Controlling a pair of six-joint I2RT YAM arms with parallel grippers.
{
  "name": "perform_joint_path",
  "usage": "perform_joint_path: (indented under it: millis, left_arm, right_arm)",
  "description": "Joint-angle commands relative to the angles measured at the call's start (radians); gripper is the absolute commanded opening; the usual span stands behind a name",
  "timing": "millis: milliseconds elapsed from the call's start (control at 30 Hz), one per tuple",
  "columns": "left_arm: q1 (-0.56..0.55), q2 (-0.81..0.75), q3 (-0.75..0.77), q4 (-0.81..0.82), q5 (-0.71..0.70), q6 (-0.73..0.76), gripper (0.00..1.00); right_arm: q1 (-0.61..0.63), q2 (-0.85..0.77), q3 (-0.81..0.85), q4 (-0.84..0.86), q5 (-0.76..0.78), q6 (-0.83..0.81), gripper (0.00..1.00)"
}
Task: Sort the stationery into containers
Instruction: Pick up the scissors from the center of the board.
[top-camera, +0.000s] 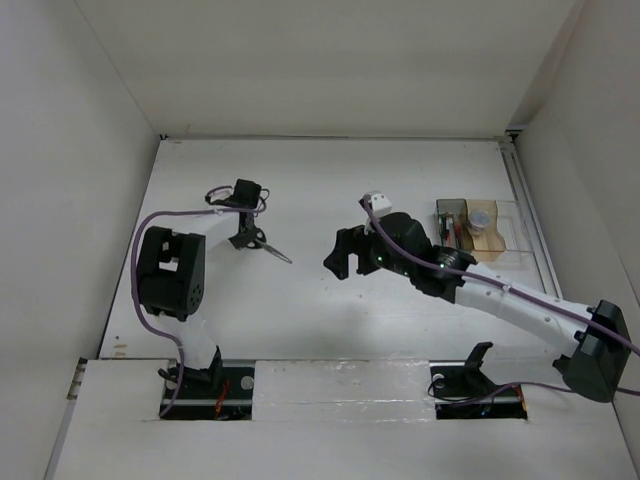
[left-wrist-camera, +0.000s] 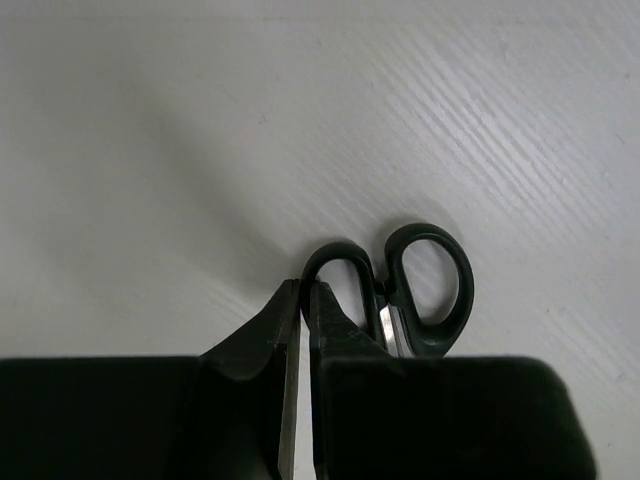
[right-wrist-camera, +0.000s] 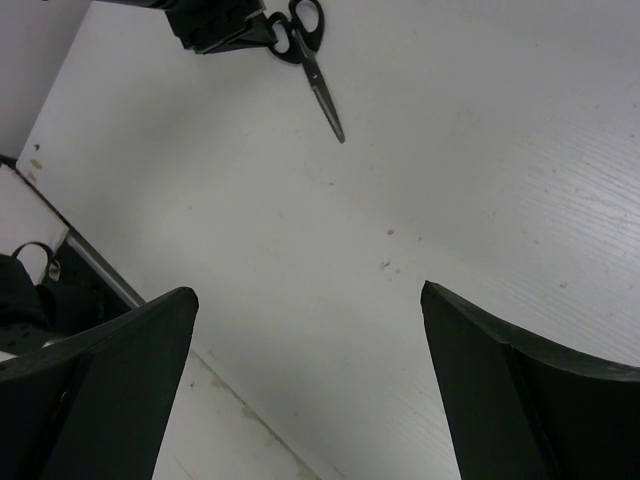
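The black-handled scissors (top-camera: 268, 245) lie left of the table's middle, grey blades pointing toward the near right. My left gripper (top-camera: 244, 236) is down on their handles. In the left wrist view the gripper (left-wrist-camera: 305, 295) is shut, pinching the rim of the scissors' (left-wrist-camera: 430, 233) left finger loop. My right gripper (top-camera: 338, 255) hovers mid-table, right of the scissors (right-wrist-camera: 322, 90). In its own view the right gripper (right-wrist-camera: 308, 292) is wide open with only bare table between its fingers. The organizer (top-camera: 510, 235) stands at the far right, with a tape roll (top-camera: 481, 217) and red-and-white pens (top-camera: 456, 230) in it.
White walls close off the table at the left, back and right. A raised white ledge (top-camera: 350, 385) runs along the near edge by the arm bases. The right arm's long link stretches diagonally from the near right toward the middle.
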Motion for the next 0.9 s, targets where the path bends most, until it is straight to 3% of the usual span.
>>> perform_joint_path:
  millis: [0,167,300,500,667,867]
  left_arm:
    - [-0.078,-0.089,-0.049,0.034,0.019,0.036,0.00]
    - [-0.216,-0.199,0.011,-0.035,-0.079,0.087,0.00]
    - [-0.353,-0.245,0.061,-0.044,-0.125,0.139,0.00]
    - [-0.490,-0.345,0.092,0.014,-0.040,0.230,0.00]
    - [-0.585,-0.409,0.124,0.068,-0.001,0.271,0.00]
    - [-0.597,-0.422,0.155,0.081,0.032,0.289,0.00]
  right_arm:
    - [0.008,-0.033,-0.025,0.102,-0.083,-0.040,1.00]
    - [-0.041,-0.082,-0.048,0.114,-0.101,-0.049,0.99]
    - [-0.170,-0.102,-0.048,0.114,-0.188,-0.049,0.93]
    - [-0.356,-0.111,-0.060,0.165,-0.427,-0.058,0.87]
    - [-0.370,-0.100,-0.109,0.244,-0.553,-0.049,0.84]
    - [-0.333,-0.050,-0.129,0.330,-0.589,0.014,0.83]
